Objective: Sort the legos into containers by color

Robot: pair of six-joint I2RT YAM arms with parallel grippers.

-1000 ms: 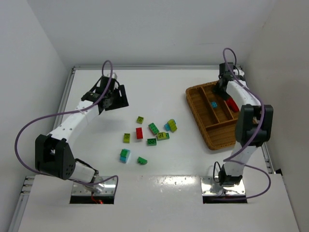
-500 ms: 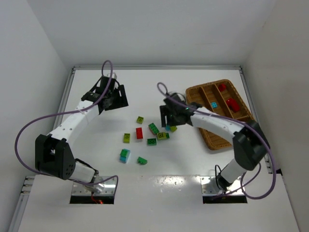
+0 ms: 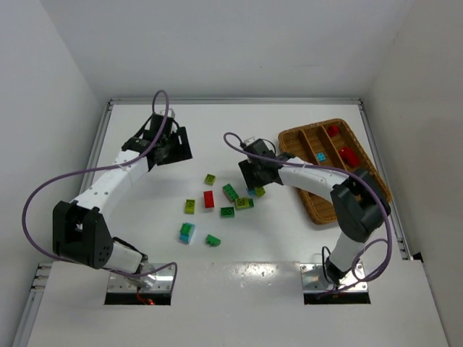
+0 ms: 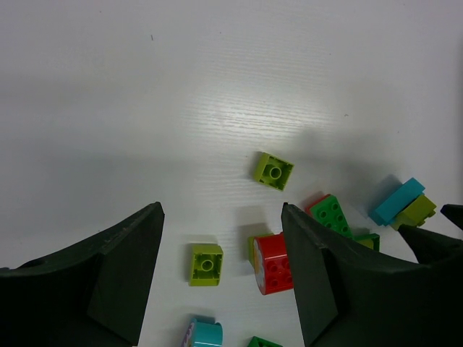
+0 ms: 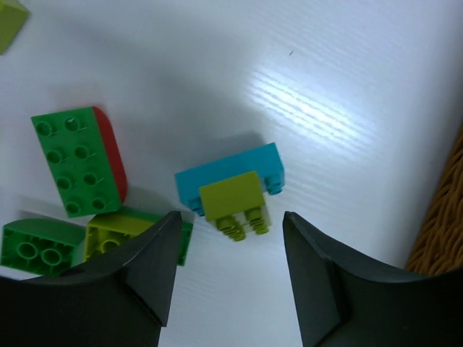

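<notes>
Right gripper (image 3: 251,176) hangs open and empty, jaws straddling the cyan-and-lime pair (image 5: 231,173) mid-bench, lined up for a pick, I'd say. Left gripper (image 4: 221,210), open and empty, hovers clear toward the far left corner. Tray (image 3: 323,217) at the right edge: reds (image 3: 348,155) along its far-right side, one cyan (image 3: 319,156) in a middle compartment.

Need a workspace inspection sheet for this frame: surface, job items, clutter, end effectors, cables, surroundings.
Surface: white table, glossy, no spills seen.
Job's things: brown woven wicker tray at the right holds two red bricks and one cyan brick; other small plastic bricks lie loose mid-table.
Clutter: nothing seen.
End effectors: left end effector open, empty, above the table; right end effector open, empty, over a joined cyan and yellow-green pair.
Cables: purple cables loop along both arms, off the bricks.
Surroundings: white walls on three sides.
</notes>
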